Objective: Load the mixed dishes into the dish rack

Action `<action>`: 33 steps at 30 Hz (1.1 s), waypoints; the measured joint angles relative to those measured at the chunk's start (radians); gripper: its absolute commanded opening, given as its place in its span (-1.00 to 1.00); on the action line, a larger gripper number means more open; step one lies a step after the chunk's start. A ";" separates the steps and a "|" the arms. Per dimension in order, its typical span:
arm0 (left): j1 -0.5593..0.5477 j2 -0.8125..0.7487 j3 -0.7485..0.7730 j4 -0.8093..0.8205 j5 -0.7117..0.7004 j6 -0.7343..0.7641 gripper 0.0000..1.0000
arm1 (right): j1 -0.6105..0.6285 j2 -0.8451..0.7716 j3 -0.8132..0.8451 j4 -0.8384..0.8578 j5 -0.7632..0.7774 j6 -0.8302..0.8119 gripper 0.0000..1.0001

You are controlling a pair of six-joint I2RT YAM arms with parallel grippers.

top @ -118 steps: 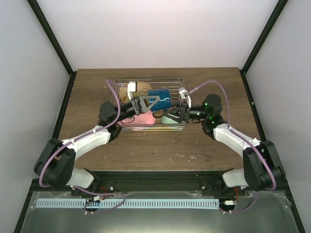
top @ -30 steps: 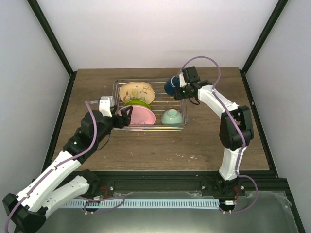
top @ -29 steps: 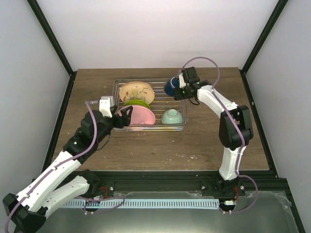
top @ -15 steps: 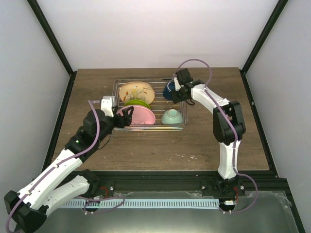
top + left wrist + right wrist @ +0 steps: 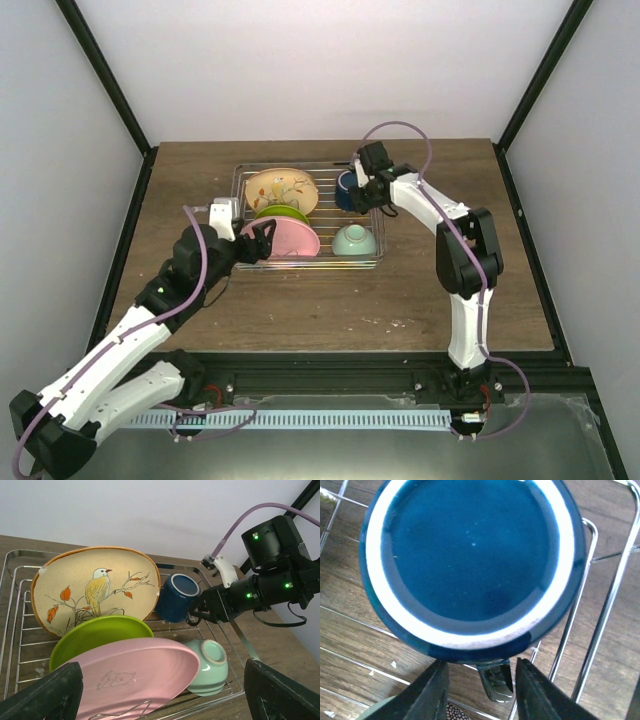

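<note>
Trouble, if it comes, comes from the dark blue mug (image 5: 347, 186). It sits tilted in the far right corner of the dish rack (image 5: 325, 200), its side just beside the edge of the cream plate (image 5: 281, 187), and your right gripper (image 5: 481, 672) straddles its handle (image 5: 495, 682). The jaws stand narrow, one finger close against the handle with a clear gap at the other, so I judge the grip loose rather than clamped.

Draw the arm away at an angle and a finger could hook the handle, dragging the mug over the low side onto the table (image 5: 420, 290). Back straight out along the fingers instead. The rack's corner wires run close by one finger (the right wrist view shows it), so a sideways slip could catch there and jolt the whole rack. If the mug is not seated between tines it may roll into the cream plate, which stands on edge and could topple onto the lime-green plate (image 5: 284, 213) in front of it.

Your left gripper (image 5: 255, 243) hangs wide open and empty at the near left of the rack, well above the pink plate (image 5: 293, 240) — a careless descent could nudge that plate off its tines. The mint bowl (image 5: 354, 240) rests at the near right, apart from both arms, and looks safe.
</note>
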 measured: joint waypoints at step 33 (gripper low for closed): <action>0.106 0.179 0.213 -0.105 -0.006 0.087 0.97 | -0.006 -0.418 -0.230 0.071 0.114 0.031 1.00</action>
